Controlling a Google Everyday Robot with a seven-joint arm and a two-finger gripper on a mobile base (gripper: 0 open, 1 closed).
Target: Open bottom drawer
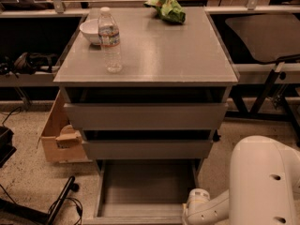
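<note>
Grey matte board, flat and without a handle, makes up the bottom drawer [145, 185]. It sits lowest in the cabinet, at 6 o'clock in the view, and stands drawn well out, its shallow empty tray open to sight and its front panel at the lower edge of the frame. It should handle as a light, stiff box on runners, smooth-faced and a little slippery. With no handle, the top lip of the front panel looks like the only place to hook or grip it. The gripper [191, 213] lies at about 5 o'clock from the tray, just beside or touching the front right corner. Whether it is spread or closed cannot be told, as it runs off the frame. The white arm [262, 182] rises behind it at 4 o'clock. Above the tray, the middle drawer [147, 150] and top drawer [145, 116] stand slightly out. On the cabinet top [178, 55] a water bottle [110, 40] and a bowl [91, 31] stand at 11 o'clock, with a green bag [168, 9] at 12. A cardboard box [58, 137] sits at 9 o'clock.
</note>
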